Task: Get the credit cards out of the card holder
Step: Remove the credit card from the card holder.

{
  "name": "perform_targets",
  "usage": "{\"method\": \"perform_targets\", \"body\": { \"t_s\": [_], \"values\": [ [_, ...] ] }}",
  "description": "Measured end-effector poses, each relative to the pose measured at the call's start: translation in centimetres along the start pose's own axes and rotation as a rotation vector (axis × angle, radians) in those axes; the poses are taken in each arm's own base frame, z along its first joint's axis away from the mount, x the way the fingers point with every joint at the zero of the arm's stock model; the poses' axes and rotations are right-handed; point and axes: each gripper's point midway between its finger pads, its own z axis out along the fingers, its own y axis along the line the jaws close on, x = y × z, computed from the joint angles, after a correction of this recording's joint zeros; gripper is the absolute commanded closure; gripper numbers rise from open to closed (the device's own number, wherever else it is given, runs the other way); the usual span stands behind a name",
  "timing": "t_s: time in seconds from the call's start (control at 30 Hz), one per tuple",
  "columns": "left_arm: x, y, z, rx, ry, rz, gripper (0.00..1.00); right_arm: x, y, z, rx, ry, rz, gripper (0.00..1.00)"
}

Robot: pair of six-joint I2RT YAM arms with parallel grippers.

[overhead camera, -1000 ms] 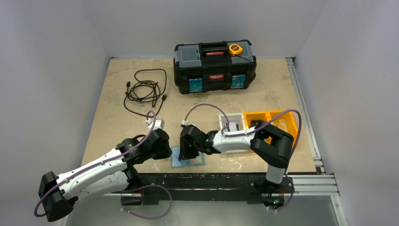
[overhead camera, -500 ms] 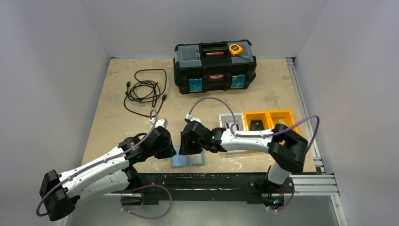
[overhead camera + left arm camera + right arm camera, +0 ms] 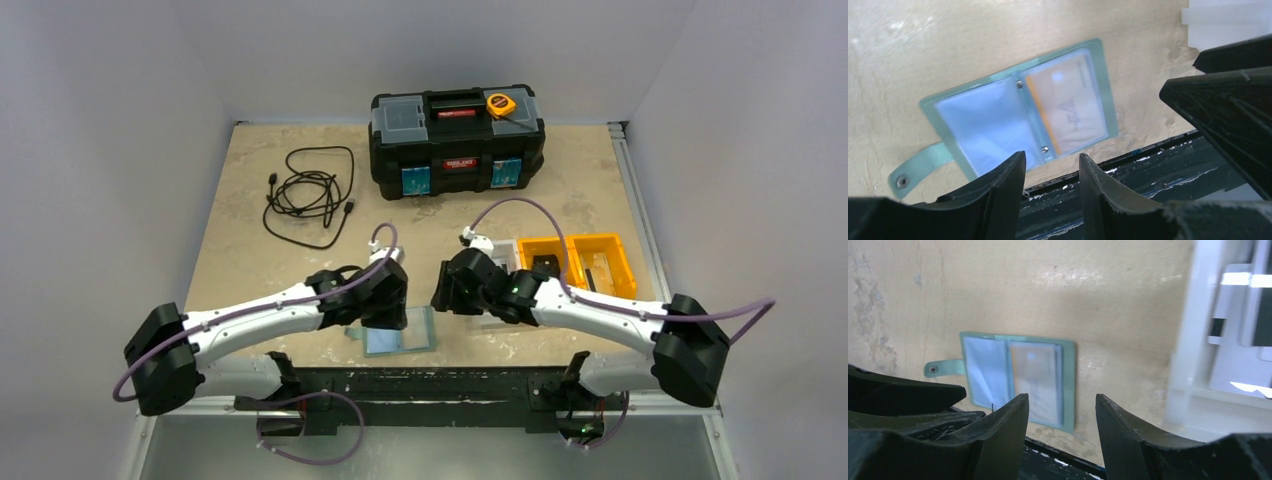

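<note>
2 arms stretch across the tan surface (image 3: 240, 260), the left arm (image 3: 250, 325) and the right arm (image 3: 600, 320). Their wrists are apart near the card holder (image 3: 400, 335), which lies open and flat at the near edge of the surface with its inner pockets facing up.

Far behind the card holder stands a black toolbox (image 3: 457, 140). To the right of the card holder sit 2 orange bins (image 3: 575, 262). A white bin (image 3: 1188, 340) is nearer the holder, and the flat pale and dark things in it are too blurred to name. A black cable (image 3: 308, 195) lies coiled behind and left of the card holder.

The left claw (image 3: 1052, 159) hangs above the holder's near edge, its jaws apart and holding nothing. The right claw (image 3: 1062, 400) hangs just right of the holder, parted wider, and is also empty.

In the card holder (image 3: 983, 120), 1 tan-orange card (image 3: 1068, 107) shows through the right pocket. A small tab (image 3: 918, 167) sticks out from the holder's left side. A yellow tape measure (image 3: 501, 104) rests on the toolbox lid.
</note>
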Motion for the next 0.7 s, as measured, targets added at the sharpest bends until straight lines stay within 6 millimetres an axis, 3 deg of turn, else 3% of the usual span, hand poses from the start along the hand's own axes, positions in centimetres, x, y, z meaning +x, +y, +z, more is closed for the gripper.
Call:
{"method": "perform_targets", "body": {
  "t_s": [0.2,0.33,0.7],
  "values": [
    [-0.3,-2.8,1.6,-0.042,0.018,0.121,0.55,-2.8,-2.2,-2.9,0.011,-0.113,0.067,0.43],
    [0.3,-3.2,3.3,-0.092,0.045,0.170,0.55,-3.9,-2.7,-4.6,-0.001,-0.171,0.090,0.43],
    [2.2,-2.7,6.3,-0.161,0.098,0.229,0.56,-3.1,-4.0,-4.6,0.040,-0.154,0.087,0.43]
  ]
}}
